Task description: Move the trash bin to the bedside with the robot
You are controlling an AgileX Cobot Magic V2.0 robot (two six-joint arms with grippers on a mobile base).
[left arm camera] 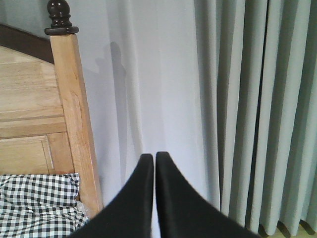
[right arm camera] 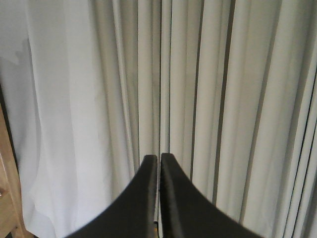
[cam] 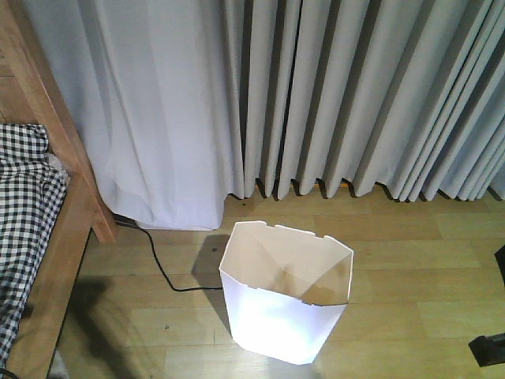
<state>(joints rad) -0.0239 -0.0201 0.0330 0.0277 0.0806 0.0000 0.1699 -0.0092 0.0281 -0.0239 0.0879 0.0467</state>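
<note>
The white trash bin [cam: 284, 296] stands upright on the wooden floor in the front view, its cut-corner rim open and cream inside. The bed with a light wooden frame [cam: 59, 260] and checked bedding [cam: 24, 205] is at the left, a short way from the bin. It also shows in the left wrist view: bedpost [left arm camera: 74, 114] and checked bedding [left arm camera: 37, 203]. My left gripper [left arm camera: 154, 156] is shut and empty, held up facing the curtain. My right gripper [right arm camera: 159, 156] is shut and empty, also facing the curtain. Neither touches the bin.
Grey pleated curtains [cam: 355, 95] hang across the back down to the floor. A black cable [cam: 162, 268] runs over the floor between bed and bin. A dark part [cam: 489, 347] sits at the lower right edge.
</note>
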